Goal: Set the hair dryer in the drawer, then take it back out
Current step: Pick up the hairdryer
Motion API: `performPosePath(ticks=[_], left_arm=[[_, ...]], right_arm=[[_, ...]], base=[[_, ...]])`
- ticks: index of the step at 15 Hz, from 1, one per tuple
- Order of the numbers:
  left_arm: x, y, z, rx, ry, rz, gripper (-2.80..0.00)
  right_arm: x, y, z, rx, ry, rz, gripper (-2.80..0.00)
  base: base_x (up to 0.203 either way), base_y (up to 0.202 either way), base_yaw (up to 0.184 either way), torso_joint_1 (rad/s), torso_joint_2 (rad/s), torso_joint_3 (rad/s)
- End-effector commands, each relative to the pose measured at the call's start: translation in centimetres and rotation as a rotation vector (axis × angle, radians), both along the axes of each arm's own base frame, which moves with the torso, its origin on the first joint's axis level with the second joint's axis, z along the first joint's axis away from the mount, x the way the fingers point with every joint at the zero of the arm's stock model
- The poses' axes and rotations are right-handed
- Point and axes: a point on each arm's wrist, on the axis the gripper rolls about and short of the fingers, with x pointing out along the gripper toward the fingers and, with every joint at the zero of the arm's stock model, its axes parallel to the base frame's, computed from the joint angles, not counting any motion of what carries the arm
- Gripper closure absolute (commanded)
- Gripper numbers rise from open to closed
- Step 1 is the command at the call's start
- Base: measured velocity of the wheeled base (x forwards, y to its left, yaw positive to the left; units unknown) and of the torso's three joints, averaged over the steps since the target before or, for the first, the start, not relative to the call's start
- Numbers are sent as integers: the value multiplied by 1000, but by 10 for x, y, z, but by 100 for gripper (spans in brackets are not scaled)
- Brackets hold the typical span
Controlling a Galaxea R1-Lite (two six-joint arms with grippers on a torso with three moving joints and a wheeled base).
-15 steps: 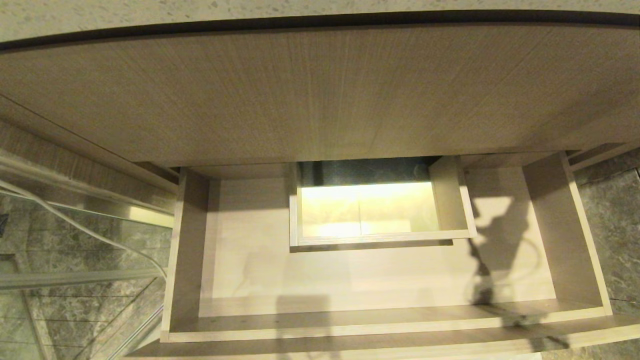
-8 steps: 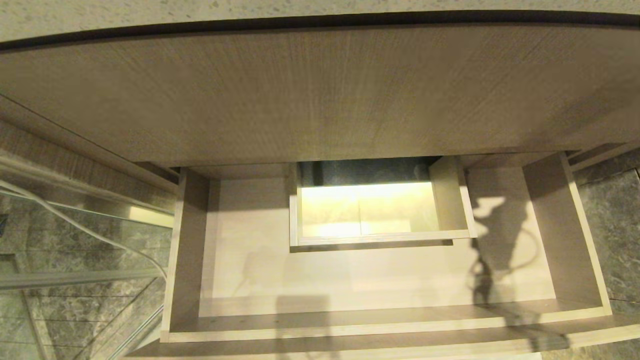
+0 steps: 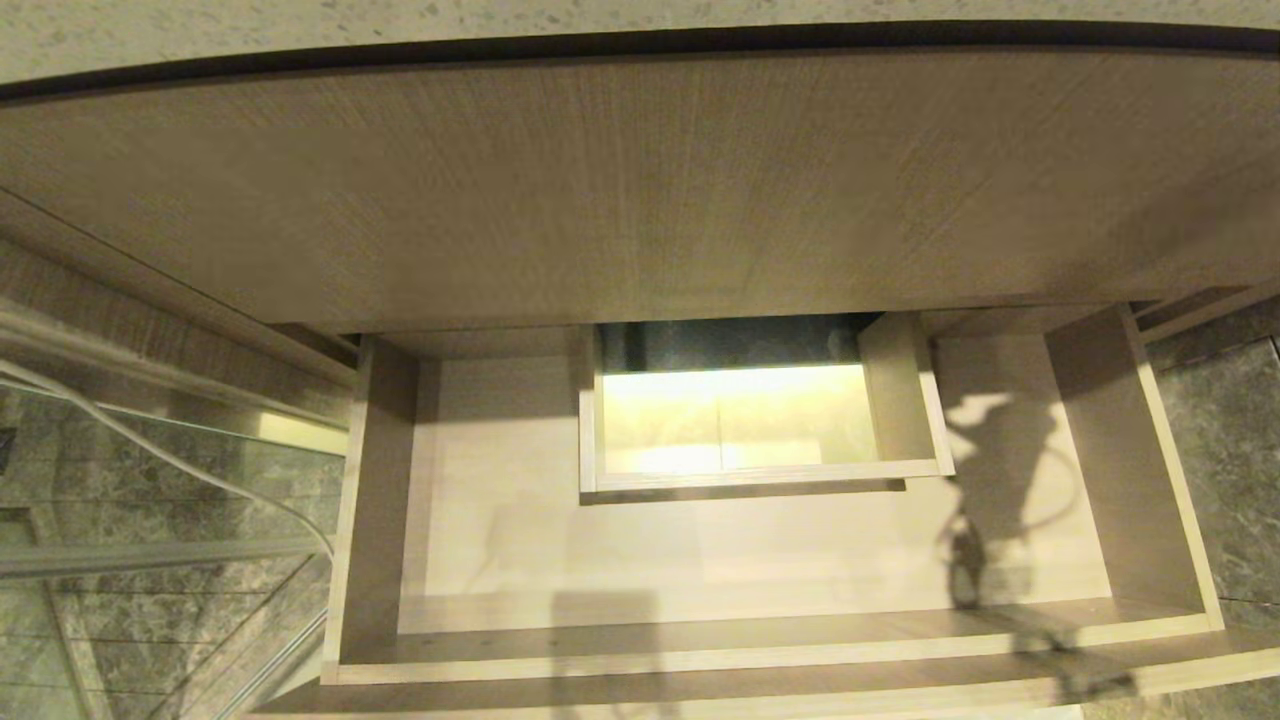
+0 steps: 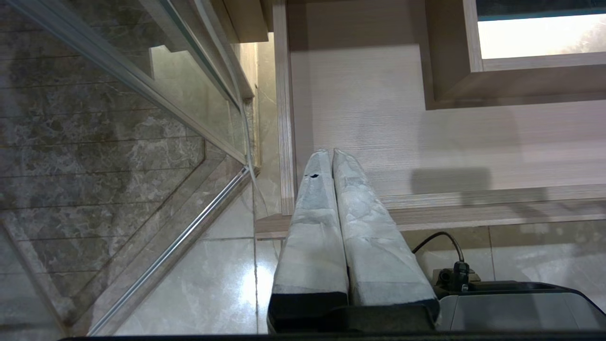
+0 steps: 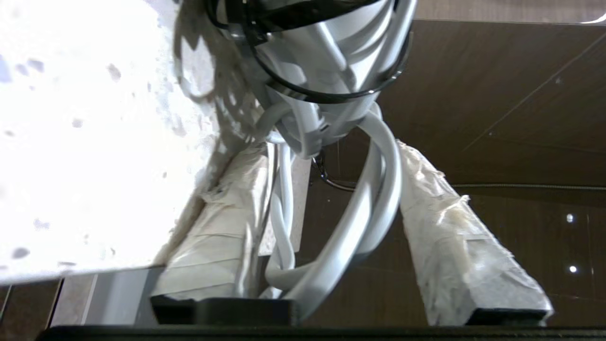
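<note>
My right gripper has the hair dryer between its spread, padded fingers, the white cord looping down through the gap. The barrel sits at the fingertips beside a speckled white counter; whether my pads are truly clamping the body or only straddling its cord I cannot tell from here. My left gripper hangs idle, jaws pressed together on nothing, over the near left corner of the drawer.

The drawer stands pulled out and bare inside, its boxed cutout in the middle, so I judge I am on the first half: bringing the dryer to it. The second half is equally possible, since nothing here settles it. The next move calls for getting the dryer over the open floor to the right of the cutout, lowering without snagging the cord on the side wall, then parting my jaws.

From the head view neither arm nor dryer shows; only a shadow on the right drawer floor hints at something above. The dryer's handle and nozzle are cut off in my wrist view
</note>
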Motion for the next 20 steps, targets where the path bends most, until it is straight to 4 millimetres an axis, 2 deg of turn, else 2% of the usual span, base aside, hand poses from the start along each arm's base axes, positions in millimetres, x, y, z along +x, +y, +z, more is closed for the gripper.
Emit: performPosePath(ticks=[1,4,9,15,20], left_arm=[[0,0,0,0,0,0,0],[0,0,0,0,0,0,0],[0,0,0,0,0,0,0],[0,0,0,0,0,0,0],[0,0,0,0,0,0,0]], right_arm=[[-1,0,0,-5,1,-4,0],[-15,5,4,-16,-30,-4,0],[-72,25,11,-37,-115,1,0],[-163,56,8,-35,-301,42,0],[-240,84,-14,-71,-459,62,0]], base=[[0,0,0,0,0,0],[0,0,0,0,0,0],[0,0,0,0,0,0],[0,0,0,0,0,0],[0,0,0,0,0,0]])
